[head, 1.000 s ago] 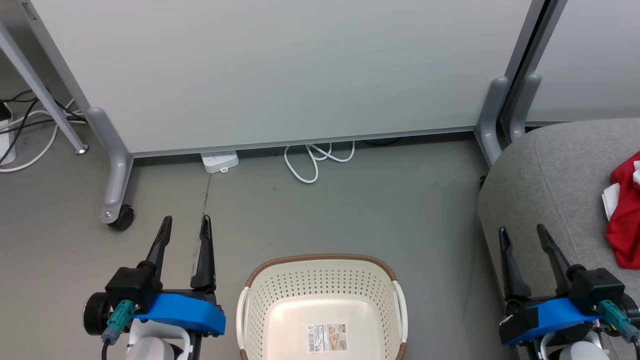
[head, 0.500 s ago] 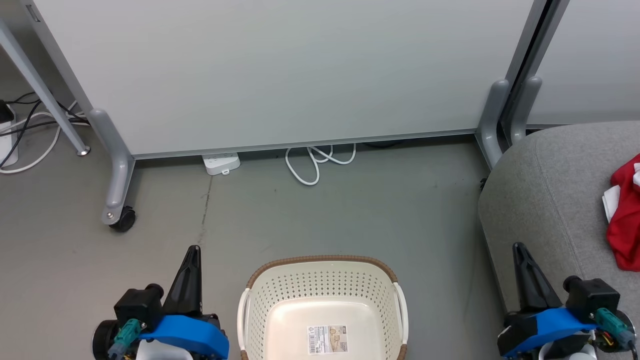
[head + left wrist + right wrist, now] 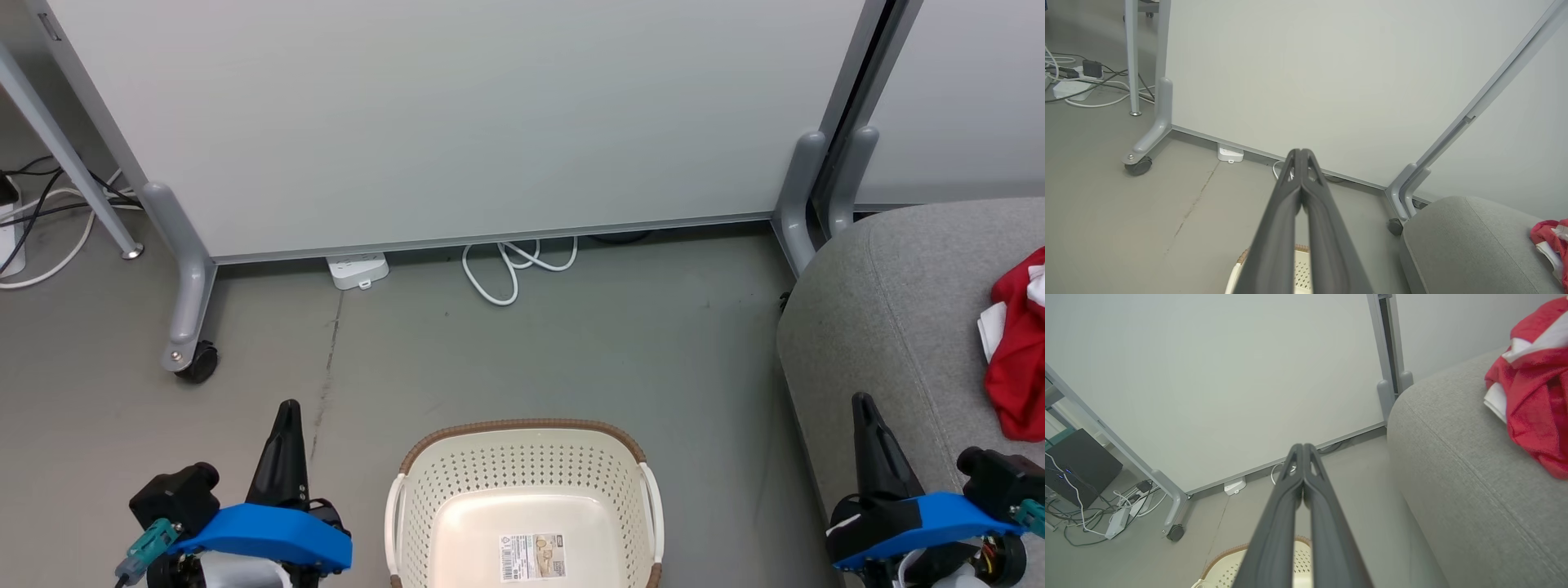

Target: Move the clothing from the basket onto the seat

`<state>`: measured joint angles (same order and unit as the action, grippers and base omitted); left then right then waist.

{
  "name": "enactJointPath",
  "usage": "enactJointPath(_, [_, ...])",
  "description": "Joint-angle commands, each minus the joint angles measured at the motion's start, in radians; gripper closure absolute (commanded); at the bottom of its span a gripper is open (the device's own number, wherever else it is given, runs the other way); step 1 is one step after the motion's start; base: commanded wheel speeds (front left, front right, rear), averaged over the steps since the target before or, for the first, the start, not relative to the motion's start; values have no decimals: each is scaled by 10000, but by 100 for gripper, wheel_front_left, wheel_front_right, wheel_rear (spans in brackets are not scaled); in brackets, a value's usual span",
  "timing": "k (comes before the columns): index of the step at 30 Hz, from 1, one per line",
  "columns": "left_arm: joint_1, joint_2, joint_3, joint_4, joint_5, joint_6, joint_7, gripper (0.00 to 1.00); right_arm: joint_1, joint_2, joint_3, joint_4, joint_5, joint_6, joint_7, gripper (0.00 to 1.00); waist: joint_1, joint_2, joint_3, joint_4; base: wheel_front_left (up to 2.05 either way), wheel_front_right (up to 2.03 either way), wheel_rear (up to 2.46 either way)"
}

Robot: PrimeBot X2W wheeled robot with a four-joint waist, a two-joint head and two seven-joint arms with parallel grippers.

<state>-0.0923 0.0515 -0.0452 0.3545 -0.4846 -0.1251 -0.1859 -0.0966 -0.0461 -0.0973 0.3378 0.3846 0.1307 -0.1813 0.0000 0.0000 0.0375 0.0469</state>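
Note:
The cream basket point(image 3: 522, 445) with a brown rim stands on the floor at the bottom centre, with just a paper label point(image 3: 532, 557) on its bottom. Red and white clothing point(image 3: 1015, 359) lies bunched on the grey seat point(image 3: 882, 310) at the right edge; the same clothing point(image 3: 1533, 388) lies on the seat point(image 3: 1457, 465) in the right wrist view. My left gripper point(image 3: 287, 408) is shut with nothing in it, left of the basket. Over the seat's left edge, my right gripper point(image 3: 861, 402) is likewise shut on nothing. Both wrist views show the fingers pressed together, left point(image 3: 1300, 153) and right point(image 3: 1302, 447).
A pale partition panel point(image 3: 457, 114) on grey wheeled legs point(image 3: 184, 286) closes off the far side. A white power strip point(image 3: 357, 269) and a looped white cable point(image 3: 510, 265) lie under its edge. More cables point(image 3: 33, 212) trail at the far left.
Both grippers went from open to shut and drew back toward the bottom of the head view. The basket and the clothing stayed where they were.

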Motion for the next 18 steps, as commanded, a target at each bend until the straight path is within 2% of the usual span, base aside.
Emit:
enactJointPath(1, [-226, 41, 87, -203, -425, -16, 86, 100, -101, -40, 3, -212, 483, 0, 88, 100, 0, 0, -4, -7, 0, 0, 0])
enactJointPath(18, [-231, 69, 403, -427, -3018, -29, 735, 100, -104, -46, -27, -409, 3271, 1, 759, 100, 0, 0, -58, -80, 0, 0, 0])
